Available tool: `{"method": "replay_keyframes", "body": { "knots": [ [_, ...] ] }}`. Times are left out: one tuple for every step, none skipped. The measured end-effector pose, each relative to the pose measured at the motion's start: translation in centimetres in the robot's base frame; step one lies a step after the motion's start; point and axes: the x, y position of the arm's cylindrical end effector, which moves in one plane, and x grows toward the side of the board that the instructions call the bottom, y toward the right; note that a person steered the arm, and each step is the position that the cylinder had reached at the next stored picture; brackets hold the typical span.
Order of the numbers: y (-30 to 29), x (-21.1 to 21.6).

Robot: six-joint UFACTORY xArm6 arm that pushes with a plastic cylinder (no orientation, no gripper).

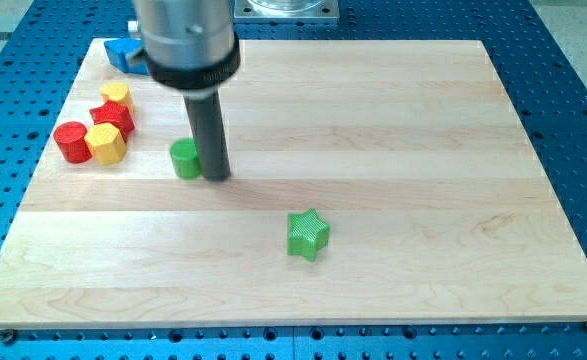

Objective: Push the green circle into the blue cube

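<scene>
The green circle point(184, 158) sits on the wooden board point(393, 200) at the view's left of centre. My tip point(217, 177) stands right beside it, on its right side, touching or nearly touching. The blue cube point(124, 52) lies at the board's top left corner, partly hidden behind the arm's grey body. It is well up and to the left of the green circle.
A red cylinder point(71, 141), a yellow hexagon block point(106, 144), a red star-like block point(112, 116) and a small yellow block point(116, 95) cluster at the left edge. A green star point(308, 233) lies below centre. A blue perforated table surrounds the board.
</scene>
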Motion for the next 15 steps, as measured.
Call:
{"method": "replay_keyframes", "body": {
  "knots": [
    [-1.6,-1.8],
    [-0.4,3.0],
    [-5.7,4.2],
    [-6.1,1.1],
    [-6.1,-5.5],
    [-5.5,-8.0],
    [-5.5,-6.0],
    [-4.4,-5.5],
    [-3.2,-8.5],
    [-2.5,-11.8],
    [-0.7,-11.9],
    [2.1,-11.9],
    [3.6,-13.4],
    [1.1,-14.5],
    [-2.2,-14.5]
  ]
}}
